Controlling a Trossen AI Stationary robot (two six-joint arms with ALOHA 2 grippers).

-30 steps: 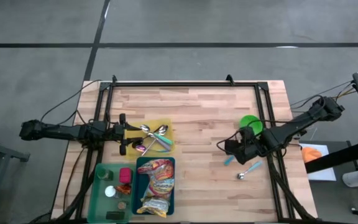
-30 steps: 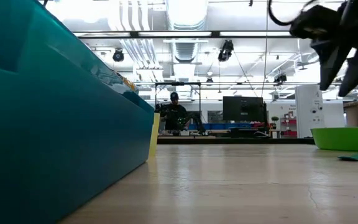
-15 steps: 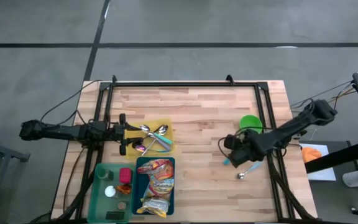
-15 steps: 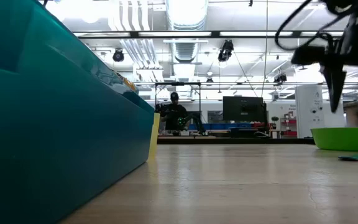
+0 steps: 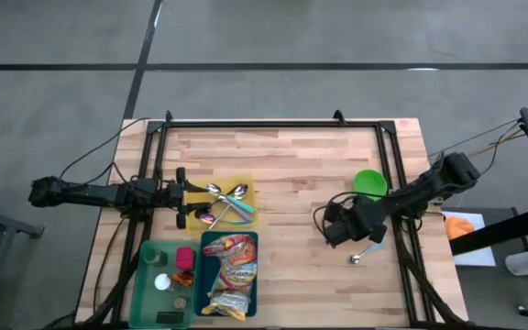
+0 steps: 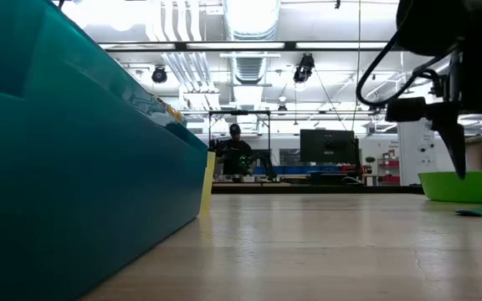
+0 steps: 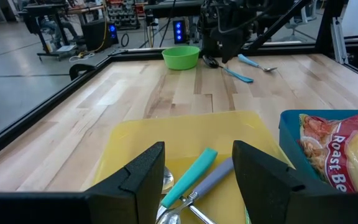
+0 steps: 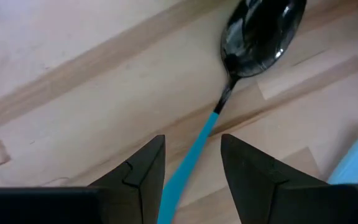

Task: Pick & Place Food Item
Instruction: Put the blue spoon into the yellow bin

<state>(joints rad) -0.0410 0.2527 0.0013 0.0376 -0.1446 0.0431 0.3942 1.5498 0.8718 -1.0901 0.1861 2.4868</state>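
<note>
1. Hovering low over the wooden surface (image 5: 291, 174), the right gripper (image 5: 330, 233) points straight down w/ its fingers (image 8: 143, 167) parted by a narrow gap, nothing clamped between them.
2. Right wrist view: a teal-handled spoon (image 8: 238, 74) lies flat on the wood directly under that gap, dark bowl farther out, handle running back between the fingertips; whether the fingers touch it can't be told.
3. Near it, toward the surface's right side: a green bowl (image 5: 368, 181) and a second spoon (image 5: 365, 252), both well apart from the food bins.
4. Left gripper (image 5: 181, 199) sits at the edge of a yellow tray (image 5: 243, 186), fingers (image 7: 143, 176) moderately apart, holding nothing; utensils (image 5: 225, 203) w/ teal and grey handles lie in the tray just ahead of it.
5. Food item: a snack bag (image 5: 230, 271) lies in the blue bin (image 5: 205, 240) at the surface's front-left, just below the yellow tray.
6. Beside it, a green bin (image 5: 139, 275) holds small items incl. a pink block (image 5: 185, 256).
7. Low view: a person (image 6: 234, 150) shows far back in the room.
</note>
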